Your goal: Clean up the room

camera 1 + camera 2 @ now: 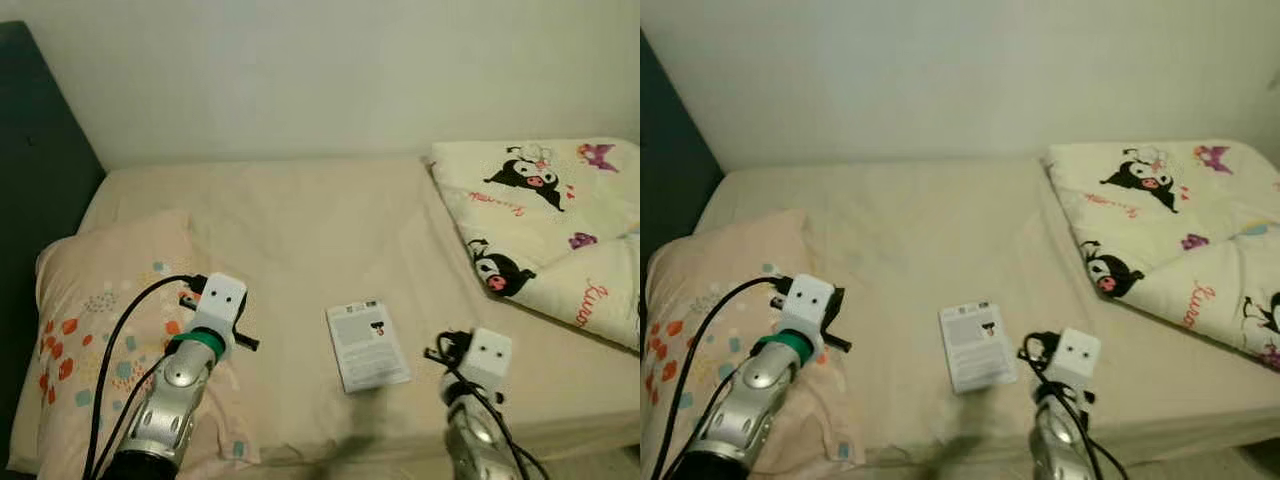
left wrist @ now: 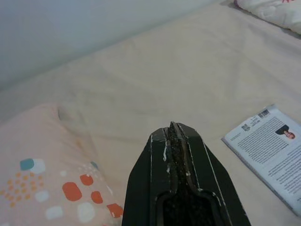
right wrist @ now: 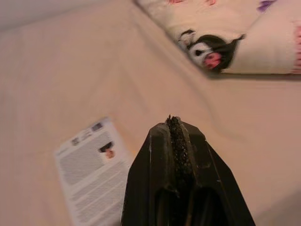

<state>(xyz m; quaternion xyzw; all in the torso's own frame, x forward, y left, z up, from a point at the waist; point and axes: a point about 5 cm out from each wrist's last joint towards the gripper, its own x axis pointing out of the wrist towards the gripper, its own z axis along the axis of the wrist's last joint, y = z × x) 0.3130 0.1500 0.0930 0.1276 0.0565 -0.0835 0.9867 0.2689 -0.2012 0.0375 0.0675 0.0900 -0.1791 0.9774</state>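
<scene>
A white booklet (image 1: 367,343) with printed text lies flat on the beige bed sheet (image 1: 300,225), near the bed's front edge. My left arm (image 1: 185,370) reaches over the patterned pillow (image 1: 90,330), left of the booklet. Its gripper (image 2: 171,126) is shut with nothing in it, hovering above the sheet with the booklet (image 2: 270,150) off to one side. My right arm (image 1: 475,400) is raised just right of the booklet. The right gripper (image 3: 173,120) is shut and empty too, above the sheet beside the booklet (image 3: 91,169).
A folded quilt (image 1: 550,220) with cartoon prints covers the bed's right side. A dark headboard (image 1: 35,170) stands at the left and a pale wall (image 1: 320,70) runs behind the bed. Bare sheet stretches across the middle.
</scene>
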